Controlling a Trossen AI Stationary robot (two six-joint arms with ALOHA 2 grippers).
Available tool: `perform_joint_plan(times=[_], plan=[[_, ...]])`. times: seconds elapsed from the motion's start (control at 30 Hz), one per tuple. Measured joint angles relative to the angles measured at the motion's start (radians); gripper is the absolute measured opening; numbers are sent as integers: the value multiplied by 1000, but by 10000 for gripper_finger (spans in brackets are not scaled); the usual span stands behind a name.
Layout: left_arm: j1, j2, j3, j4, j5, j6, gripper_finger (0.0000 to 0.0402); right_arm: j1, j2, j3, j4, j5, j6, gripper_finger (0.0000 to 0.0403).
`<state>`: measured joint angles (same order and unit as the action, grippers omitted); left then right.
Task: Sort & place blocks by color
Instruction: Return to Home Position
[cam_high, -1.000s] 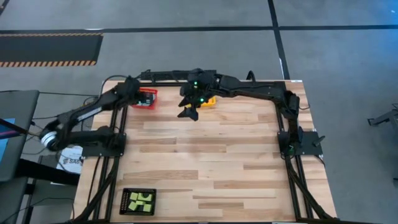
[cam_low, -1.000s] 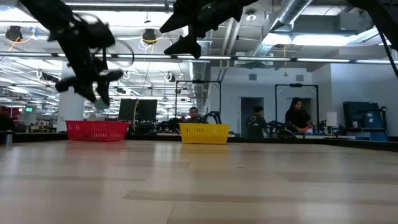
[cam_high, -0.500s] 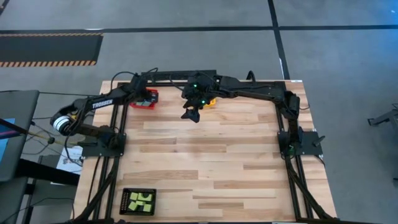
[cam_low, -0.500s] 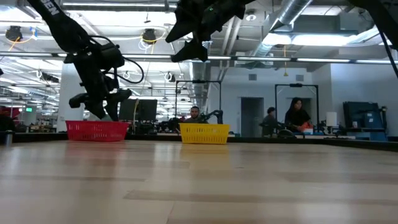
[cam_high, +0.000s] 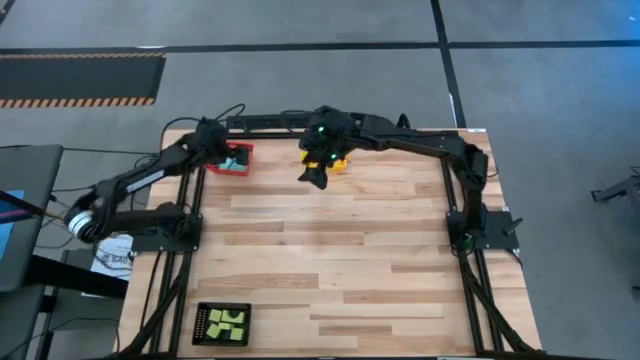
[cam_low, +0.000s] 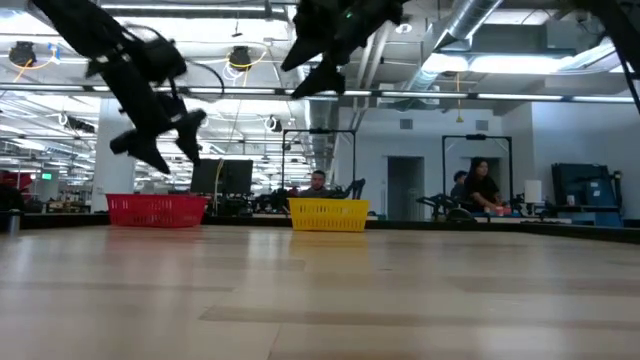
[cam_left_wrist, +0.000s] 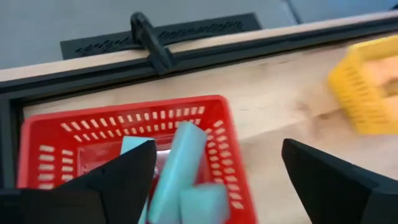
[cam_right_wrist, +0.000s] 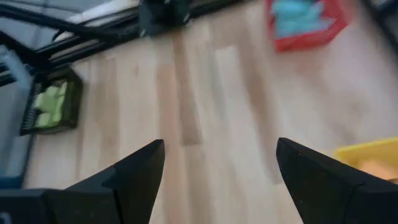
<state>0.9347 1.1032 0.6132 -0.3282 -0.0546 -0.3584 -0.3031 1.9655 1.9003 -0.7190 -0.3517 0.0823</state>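
Red bin (cam_high: 241, 160): 11 o'clock on the counter (cam_high: 330, 250), close to the far edge; holds light blue blocks (cam_left_wrist: 180, 167), a slanted bar and shorter pieces, partly masked by one dark finger (cam_left_wrist: 118, 183), so the count cannot be told.
Yellow bin (cam_high: 339, 163): 12 o'clock, far edge; half covered from above by the right arm; orange blocks (cam_right_wrist: 376, 167) show only as a blur where the right wrist view cuts off.
Black bin (cam_high: 207, 340): 7 o'clock, just inside the near edge; green blocks (cam_high: 226, 322) inside, number unclear.
Low view: the walls of the red and yellow bins hide their contents.
Left end effector (cam_high: 220, 152): raised above the red bin's 9 o'clock side; released, fingers wide, grasping nothing.
Right end effector (cam_high: 318, 176): raised high at the yellow bin's 7 o'clock side; released, nothing between the fingers.
Open room: bare wood across the middle of the counter, from 3 round to 6 o'clock.
People (cam_low: 480, 185): far beyond the counter.
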Motion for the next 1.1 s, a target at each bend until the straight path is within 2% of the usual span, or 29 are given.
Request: perform_joint_plan(times=[0.1,0.2,0.3,0.4,0.5,0.63,0.73,0.8,0.9,1.1], plan=[[-40,-139,0,-75,29,-38,339,0,-64,-8,-50,91,-59,325],[-146,-307,-10,-94,46,-101,337,1,-160,-73,-49,142,-93,318],[-296,-450,-31,-95,-23,-184,330,2,-312,-223,35,145,-76,308],[-451,-546,-44,-68,-124,-227,318,9,-487,-464,236,147,-7,300],[-594,-589,-62,18,-149,-228,303,28,-648,-737,491,161,91,295],[-779,-588,-88,149,-152,-161,278,90,-820,-1037,836,253,215,289],[-915,-594,-95,193,-172,-106,250,152,-896,-1181,986,339,268,274],[-996,-616,-95,186,-219,-76,226,190,-936,-1241,1025,395,284,252],[-1082,-650,-96,166,-245,-22,182,237,-982,-1298,1032,446,281,196],[-1124,-727,-95,95,-247,44,71,267,-1037,-1386,1054,449,225,25]])
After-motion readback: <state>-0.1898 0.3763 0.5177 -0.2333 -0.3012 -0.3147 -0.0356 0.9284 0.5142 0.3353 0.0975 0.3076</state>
